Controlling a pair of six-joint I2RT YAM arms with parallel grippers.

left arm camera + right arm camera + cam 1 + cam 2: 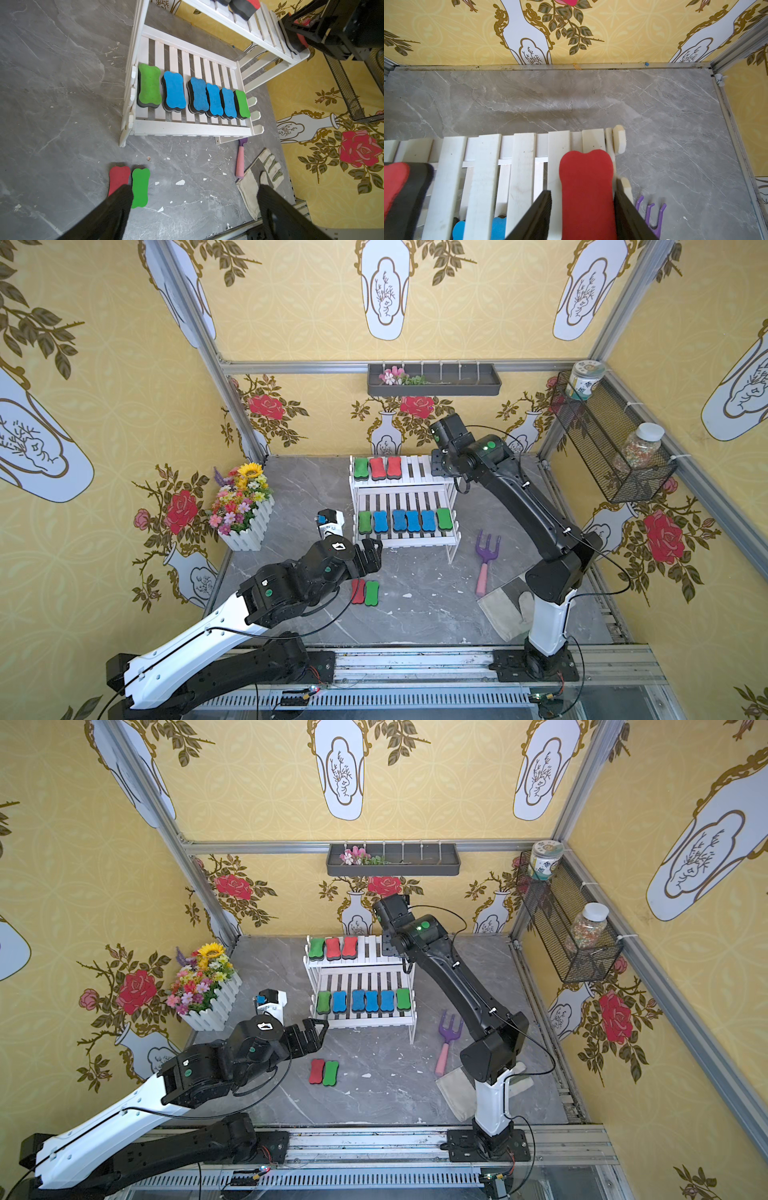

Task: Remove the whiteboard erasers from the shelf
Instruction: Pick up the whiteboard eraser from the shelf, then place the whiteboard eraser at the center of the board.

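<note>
**Clearing the shelf (193,127), centre of frame in both top views.**

- **Done:** two of the twelve whiteboard erasers, a red pad (316,1071) and a green pad (331,1073), lie side by side on the bench (395,1094), lower centre of frame.
- **In hand:** the right claw (583,191), partly open, straddles a red eraser (585,164) at the right end of the upper tier. One finger appears to touch it and a gap shows at the other, so it is judged not yet gripped.
- **Left to do:** that eraser, plus the upper-tier trio (377,467) (green, red, red) and the lower-tier row (399,520) of six (green, four blue, green).
- **Other arm:** the left claw (194,189) is spread wide and empty above the bench pair.
</note>
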